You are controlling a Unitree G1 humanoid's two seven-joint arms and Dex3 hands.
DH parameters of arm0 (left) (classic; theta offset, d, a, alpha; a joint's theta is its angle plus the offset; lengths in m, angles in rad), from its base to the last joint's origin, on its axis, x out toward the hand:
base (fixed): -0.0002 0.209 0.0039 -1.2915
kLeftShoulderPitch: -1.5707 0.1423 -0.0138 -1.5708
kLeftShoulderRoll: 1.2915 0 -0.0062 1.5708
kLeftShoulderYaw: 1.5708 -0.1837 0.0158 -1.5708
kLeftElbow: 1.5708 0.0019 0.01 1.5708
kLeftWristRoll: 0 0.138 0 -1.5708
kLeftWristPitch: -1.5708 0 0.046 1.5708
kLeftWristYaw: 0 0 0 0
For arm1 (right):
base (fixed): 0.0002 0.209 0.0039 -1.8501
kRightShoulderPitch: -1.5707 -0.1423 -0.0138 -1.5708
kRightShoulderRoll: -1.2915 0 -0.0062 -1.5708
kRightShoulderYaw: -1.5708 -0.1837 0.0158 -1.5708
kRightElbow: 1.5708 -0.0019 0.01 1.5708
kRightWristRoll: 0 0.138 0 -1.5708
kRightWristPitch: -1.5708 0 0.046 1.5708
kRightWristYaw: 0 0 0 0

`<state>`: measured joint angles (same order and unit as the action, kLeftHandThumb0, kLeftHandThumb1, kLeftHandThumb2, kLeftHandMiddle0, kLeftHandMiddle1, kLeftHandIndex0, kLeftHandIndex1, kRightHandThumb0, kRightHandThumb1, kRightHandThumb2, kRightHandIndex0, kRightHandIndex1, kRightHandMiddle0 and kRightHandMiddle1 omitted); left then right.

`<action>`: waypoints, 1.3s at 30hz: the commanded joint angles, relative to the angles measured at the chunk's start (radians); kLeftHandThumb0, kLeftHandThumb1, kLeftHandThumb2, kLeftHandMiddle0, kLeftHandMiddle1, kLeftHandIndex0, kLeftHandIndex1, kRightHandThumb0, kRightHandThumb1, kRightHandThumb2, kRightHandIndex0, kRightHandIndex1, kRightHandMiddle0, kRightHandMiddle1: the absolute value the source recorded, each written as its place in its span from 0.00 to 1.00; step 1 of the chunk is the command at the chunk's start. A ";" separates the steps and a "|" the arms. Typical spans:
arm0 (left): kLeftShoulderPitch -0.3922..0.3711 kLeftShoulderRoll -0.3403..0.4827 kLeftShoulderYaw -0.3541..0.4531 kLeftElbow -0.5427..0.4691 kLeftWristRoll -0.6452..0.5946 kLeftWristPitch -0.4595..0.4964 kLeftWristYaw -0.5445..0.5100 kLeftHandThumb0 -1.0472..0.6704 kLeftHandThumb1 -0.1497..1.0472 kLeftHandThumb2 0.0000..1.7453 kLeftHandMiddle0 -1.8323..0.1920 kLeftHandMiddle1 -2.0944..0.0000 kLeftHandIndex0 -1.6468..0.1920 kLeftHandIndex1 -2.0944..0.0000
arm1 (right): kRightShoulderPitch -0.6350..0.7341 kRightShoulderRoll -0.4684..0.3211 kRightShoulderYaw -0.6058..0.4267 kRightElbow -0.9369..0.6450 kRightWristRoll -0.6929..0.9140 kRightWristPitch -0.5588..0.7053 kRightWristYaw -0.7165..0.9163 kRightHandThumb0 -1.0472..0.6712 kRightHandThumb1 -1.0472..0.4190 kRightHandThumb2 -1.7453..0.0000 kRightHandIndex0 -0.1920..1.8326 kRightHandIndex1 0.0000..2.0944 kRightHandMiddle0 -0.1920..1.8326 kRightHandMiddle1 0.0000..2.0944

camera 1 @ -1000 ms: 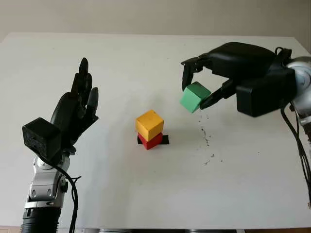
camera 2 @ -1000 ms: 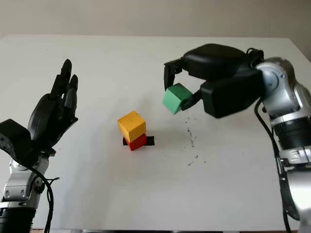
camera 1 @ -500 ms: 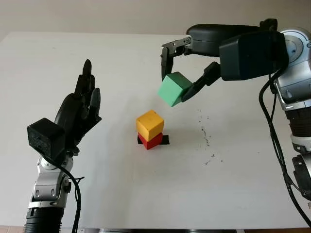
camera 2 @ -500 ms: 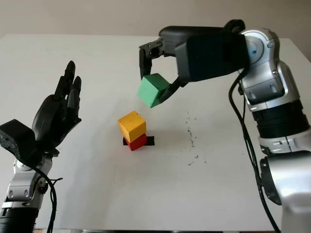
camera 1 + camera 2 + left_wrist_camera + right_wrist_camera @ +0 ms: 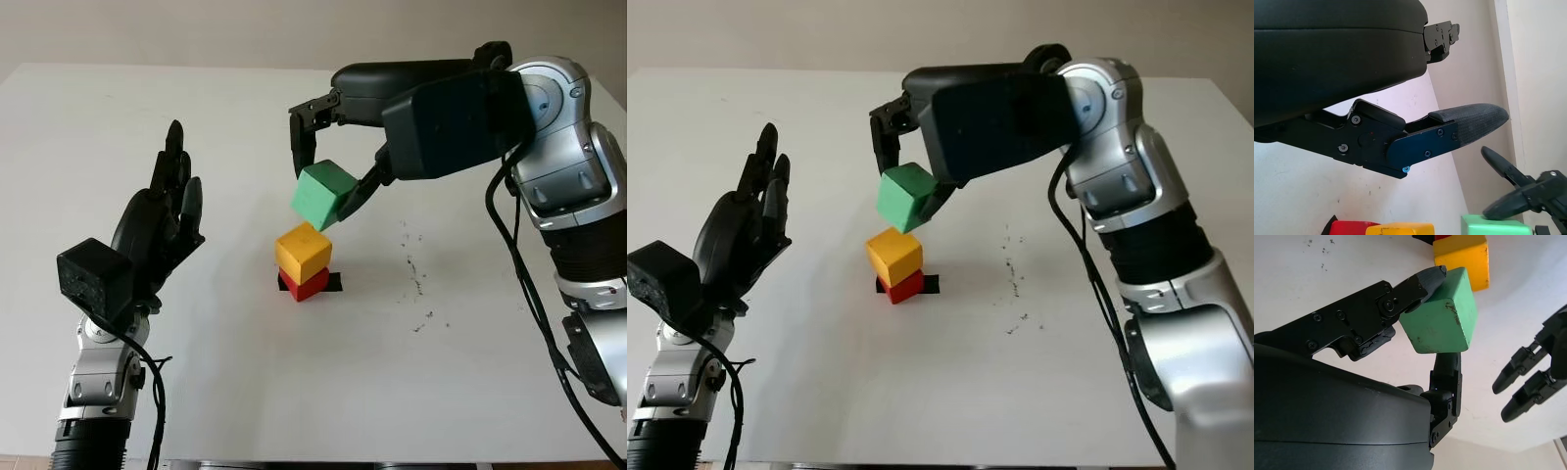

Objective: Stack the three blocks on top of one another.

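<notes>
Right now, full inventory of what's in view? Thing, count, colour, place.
green block: 1, green, held in the air just above the yellow block, tilted, not touching it
yellow block: 1, yellow, on top of the red block at mid table
red block: 1, red, bottom of the stack, sitting on the black mark
black mark: 1, black, on the table under the red block
dark specks: scattered, dark, on the table to the right of the stack
table: 1, white, under everything
right hand: 1, black, above the stack, gripping the green block
left hand: 1, black, open, raised on the left of the stack
</notes>
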<state>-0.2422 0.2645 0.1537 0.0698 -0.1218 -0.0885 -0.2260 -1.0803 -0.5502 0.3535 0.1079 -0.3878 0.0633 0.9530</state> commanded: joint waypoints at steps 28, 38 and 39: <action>0.011 -0.023 -0.006 -0.010 0.025 -0.019 0.026 0.12 1.00 0.43 1.00 1.00 1.00 1.00 | 0.013 0.055 0.030 -0.036 -0.027 -0.013 -0.038 0.37 0.07 0.97 0.22 0.02 0.24 0.84; 0.014 -0.020 -0.009 -0.017 0.026 -0.013 0.023 0.12 1.00 0.44 1.00 1.00 1.00 1.00 | 0.002 0.046 0.029 -0.051 -0.026 0.025 0.021 0.38 0.07 0.97 0.22 0.02 0.26 0.81; 0.015 -0.018 -0.010 -0.015 0.028 -0.014 0.022 0.12 1.00 0.44 1.00 1.00 1.00 1.00 | 0.002 0.046 0.029 -0.052 -0.028 0.028 0.025 0.38 0.07 0.97 0.22 0.02 0.26 0.81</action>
<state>-0.2379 0.2424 0.1480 0.0684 -0.0985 -0.0983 -0.2041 -1.0694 -0.4953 0.3876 0.0778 -0.4187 0.0833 0.9723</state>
